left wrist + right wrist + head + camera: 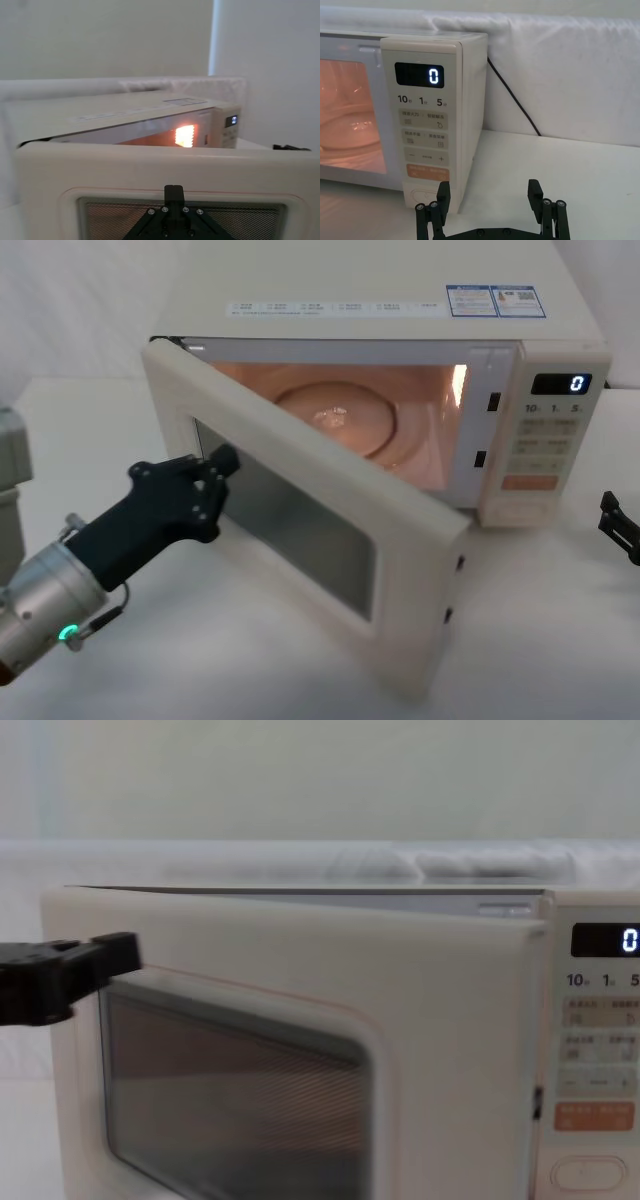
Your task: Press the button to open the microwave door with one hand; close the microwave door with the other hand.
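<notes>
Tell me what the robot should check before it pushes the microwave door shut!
1. Microwave door is open and ready to push: ok, it stands swung out with the lit cavity showing.
2. Left gripper is at the door's outer face: ok, its tip is at the window near the hinge side.
3. Right gripper is out of the door's path: ok, it sits back to the right of the control panel, fingers open.
4. Nothing sticks out of the cavity: ok, just the turntable inside.
5. Button has popped back: cannot tell.
</notes>
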### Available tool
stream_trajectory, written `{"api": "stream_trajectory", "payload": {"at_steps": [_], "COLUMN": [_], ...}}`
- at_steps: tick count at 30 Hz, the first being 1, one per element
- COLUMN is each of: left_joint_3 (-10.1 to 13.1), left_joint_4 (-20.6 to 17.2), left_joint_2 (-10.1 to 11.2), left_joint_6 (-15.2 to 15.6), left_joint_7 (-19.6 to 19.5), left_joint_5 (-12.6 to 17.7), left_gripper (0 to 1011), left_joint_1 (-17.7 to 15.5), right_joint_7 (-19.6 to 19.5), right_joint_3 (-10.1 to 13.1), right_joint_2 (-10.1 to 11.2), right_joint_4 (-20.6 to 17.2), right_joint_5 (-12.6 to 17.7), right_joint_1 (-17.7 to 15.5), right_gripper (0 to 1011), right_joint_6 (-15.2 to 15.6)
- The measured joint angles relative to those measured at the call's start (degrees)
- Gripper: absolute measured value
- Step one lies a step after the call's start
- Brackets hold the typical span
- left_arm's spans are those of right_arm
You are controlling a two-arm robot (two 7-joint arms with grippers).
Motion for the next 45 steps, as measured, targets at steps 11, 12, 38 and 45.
{"api": "stream_trajectory", "payload": {"at_steps": [11,12,38,45], "left_joint_3": [6.3,6.7,18.6,21.0], "left_joint_4": [1.9,2.0,7.0,8.2], "left_joint_2": [0.5,0.6,0.9,0.3], "left_joint_6": [0.0,0.0,0.3,0.4], "left_joint_7": [-1.3,-1.4,-5.4,-6.0], "left_joint_5": [0.4,0.4,0.3,-0.3], "left_gripper": [0,0,0,0], "left_joint_1": [-5.7,-6.1,-16.5,-19.2], "right_joint_7": [0.0,0.0,0.0,0.0], "right_joint_3": [0.0,0.0,0.0,0.0], "right_joint_2": [0.0,0.0,0.0,0.0], "right_joint_4": [0.0,0.0,0.0,0.0], "right_joint_5": [0.0,0.0,0.0,0.0], "right_joint_1": [0.0,0.0,0.0,0.0], "right_gripper": [1002,1002,1002,1002], "right_joint_6": [0.0,0.0,0.0,0.0]}}
